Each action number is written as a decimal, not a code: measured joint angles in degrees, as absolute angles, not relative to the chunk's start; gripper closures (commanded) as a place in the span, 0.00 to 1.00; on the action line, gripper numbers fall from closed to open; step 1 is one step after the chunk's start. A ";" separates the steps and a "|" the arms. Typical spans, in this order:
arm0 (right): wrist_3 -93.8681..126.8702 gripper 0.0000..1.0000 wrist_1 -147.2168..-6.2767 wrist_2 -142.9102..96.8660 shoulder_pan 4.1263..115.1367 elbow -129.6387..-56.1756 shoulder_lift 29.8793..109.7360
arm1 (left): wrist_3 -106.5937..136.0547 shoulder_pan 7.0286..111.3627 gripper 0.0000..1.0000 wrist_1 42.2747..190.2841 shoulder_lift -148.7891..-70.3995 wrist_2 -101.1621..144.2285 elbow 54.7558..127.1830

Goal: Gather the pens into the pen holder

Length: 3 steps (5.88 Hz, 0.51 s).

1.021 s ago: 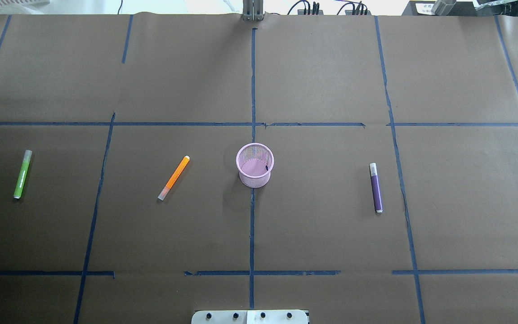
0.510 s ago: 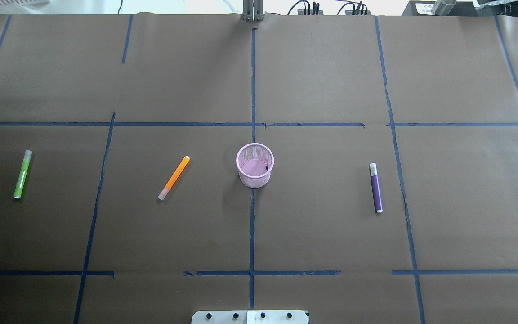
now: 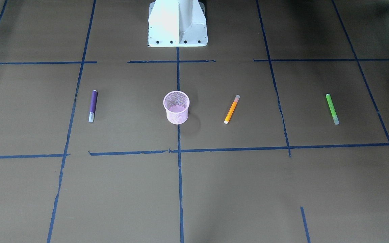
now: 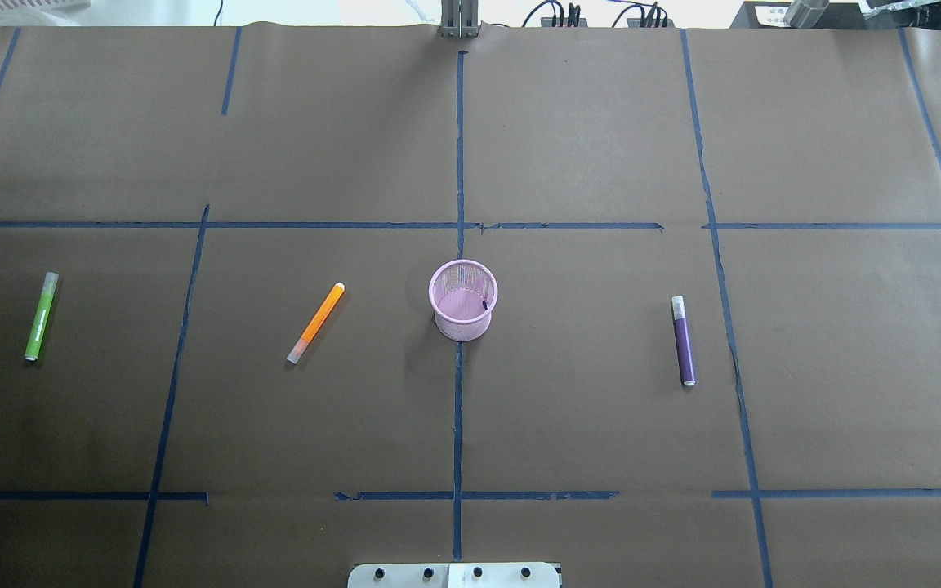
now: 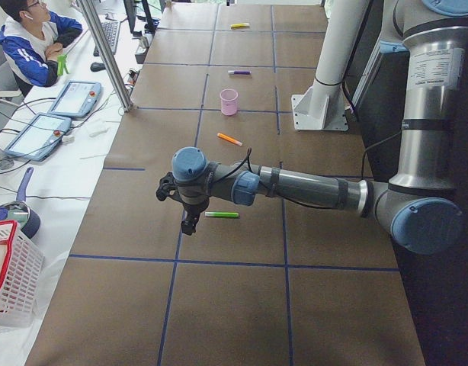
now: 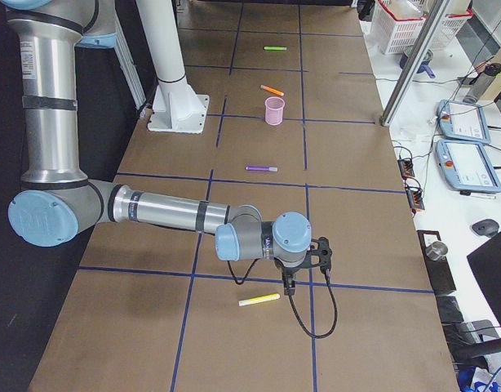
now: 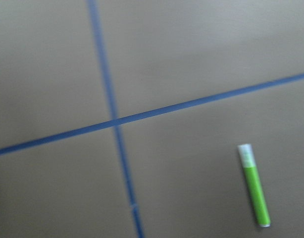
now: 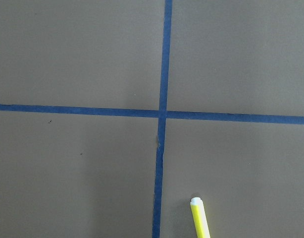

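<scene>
Left arm [image 5: 310,187] stretches level, its fingers [image 5: 188,226] near green pen [image 5: 221,214].

Item count: 4 pens. The overhead view shows 1 green pen [image 4: 40,317] at mid left, 1 orange pen [image 4: 316,322] left of centre and 1 purple pen [image 4: 683,340] at mid right. The exterior right view shows 1 yellow pen [image 6: 259,300] at lower centre.

Pen holder [image 4: 463,299]: 1, at centre.

Robot arms: 2, namely 1 left arm [image 5: 295,185] and 1 right arm [image 6: 169,214].

Seated operator [image 5: 34,47]: 1, upper left of the exterior left view.
</scene>
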<state>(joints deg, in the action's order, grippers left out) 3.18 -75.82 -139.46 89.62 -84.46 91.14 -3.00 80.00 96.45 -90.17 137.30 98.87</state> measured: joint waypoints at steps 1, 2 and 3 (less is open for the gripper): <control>3.20 0.00 -75.36 -139.53 89.59 -84.35 91.03 | 3.09 74.83 0.00 97.20 -91.83 135.53 98.87; 3.18 0.00 -75.21 -139.64 89.57 -84.48 90.96 | 10.82 70.46 0.00 98.06 -93.36 134.00 98.40; 3.14 0.00 -75.16 -139.71 89.56 -84.72 90.88 | 14.89 67.29 0.00 98.87 -94.23 131.71 97.93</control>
